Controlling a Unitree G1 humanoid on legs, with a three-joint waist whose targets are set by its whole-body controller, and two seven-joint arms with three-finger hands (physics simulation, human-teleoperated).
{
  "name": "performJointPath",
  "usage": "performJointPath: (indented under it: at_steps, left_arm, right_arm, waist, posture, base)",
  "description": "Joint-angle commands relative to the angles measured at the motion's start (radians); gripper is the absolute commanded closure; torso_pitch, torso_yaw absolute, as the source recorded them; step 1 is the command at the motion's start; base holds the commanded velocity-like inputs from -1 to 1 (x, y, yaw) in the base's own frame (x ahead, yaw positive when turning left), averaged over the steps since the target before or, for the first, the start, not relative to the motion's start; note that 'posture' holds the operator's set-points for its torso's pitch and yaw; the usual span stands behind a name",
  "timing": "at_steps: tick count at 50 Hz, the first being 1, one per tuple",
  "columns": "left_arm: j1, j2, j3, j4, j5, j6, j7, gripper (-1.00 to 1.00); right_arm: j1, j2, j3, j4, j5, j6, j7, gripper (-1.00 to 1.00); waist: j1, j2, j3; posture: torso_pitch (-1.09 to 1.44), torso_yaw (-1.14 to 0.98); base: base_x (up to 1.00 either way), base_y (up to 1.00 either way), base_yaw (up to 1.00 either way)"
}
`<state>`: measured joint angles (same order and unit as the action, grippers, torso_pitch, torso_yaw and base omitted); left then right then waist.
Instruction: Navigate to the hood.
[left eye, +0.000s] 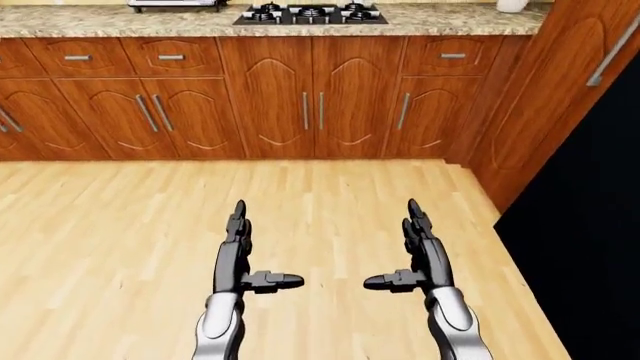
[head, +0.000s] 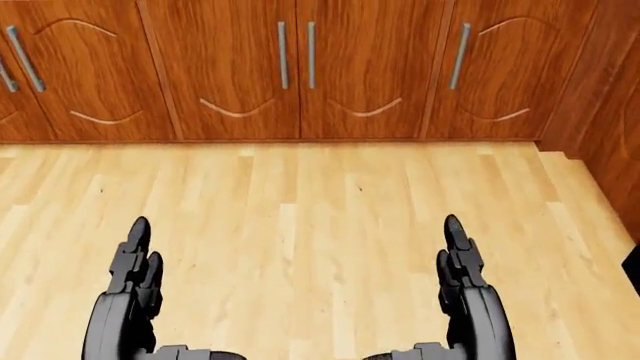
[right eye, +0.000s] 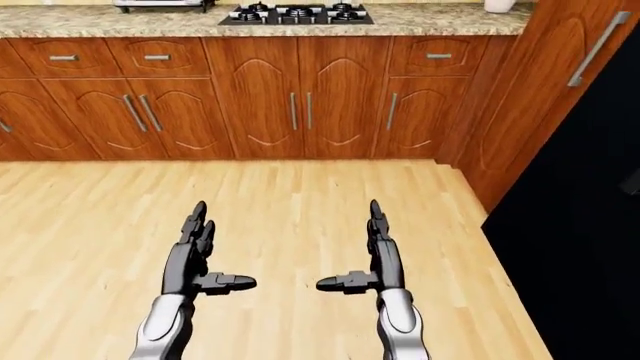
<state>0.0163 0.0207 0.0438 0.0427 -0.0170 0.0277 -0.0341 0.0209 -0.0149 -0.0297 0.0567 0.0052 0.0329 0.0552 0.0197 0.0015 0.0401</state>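
No hood shows in any view. A black gas cooktop (left eye: 310, 14) sits on the granite counter (left eye: 120, 22) at the top of the left-eye view, and shows in the right-eye view (right eye: 295, 13) too. My left hand (left eye: 243, 251) and right hand (left eye: 410, 251) are held out low over the wooden floor, fingers straight, thumbs pointing inward, both open and empty. They stand well short of the cabinets.
Brown wooden base cabinets (left eye: 310, 112) with metal handles run under the counter. A tall wooden cabinet (left eye: 560, 97) and a black panel (left eye: 590, 247) stand on the right. A light wooden floor (left eye: 120, 240) lies between me and the cabinets. A toaster-like appliance (left eye: 175, 4) sits at the counter's top left.
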Motion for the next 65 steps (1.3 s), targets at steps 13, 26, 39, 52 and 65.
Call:
performJointPath:
  at_steps: [13,26,39,52,65]
  left_arm:
    - [-0.019,-0.002,-0.005,-0.038,-0.002,-0.030,-0.004,-1.00]
    - [-0.019,-0.002,-0.005,-0.038,-0.002,-0.030,-0.004,-1.00]
    - [-0.019,-0.002,-0.005,-0.038,-0.002,-0.030,-0.004,-1.00]
    - [-0.019,-0.002,-0.005,-0.038,-0.002,-0.030,-0.004,-1.00]
    - [-0.019,-0.002,-0.005,-0.038,-0.002,-0.030,-0.004,-1.00]
  right_arm:
    - [-0.007,-0.002,-0.002,-0.062,0.008,-0.020,0.001,-1.00]
    - [-0.009,-0.003,-0.001,-0.060,0.005,-0.018,0.000,-1.00]
    - [-0.008,-0.003,-0.001,-0.058,0.003,-0.023,-0.001,-1.00]
    - [-0.009,-0.004,-0.001,-0.056,0.001,-0.024,0.000,-1.00]
    - [-0.011,-0.003,-0.005,-0.055,0.004,-0.019,-0.004,-1.00]
  waist:
    - [-0.029,-0.007,-0.022]
    - [-0.009,-0.003,-0.023]
    - [-0.026,0.007,-0.020]
    - [-0.009,-0.005,-0.007]
    - [-0.031,0.003,-0.003]
  posture:
    - [0.00,0.00]
    - [0.00,0.00]
    - [0.00,0.00]
    - [0.00,0.00]
    - [0.00,0.00]
  base:
    - [0.21,0.10,0.00]
    - [0.07,0.09,0.00]
    - [0.07,0.06,0.00]
    - [0.16,0.07,0.00]
    - [0.20,0.08,0.00]
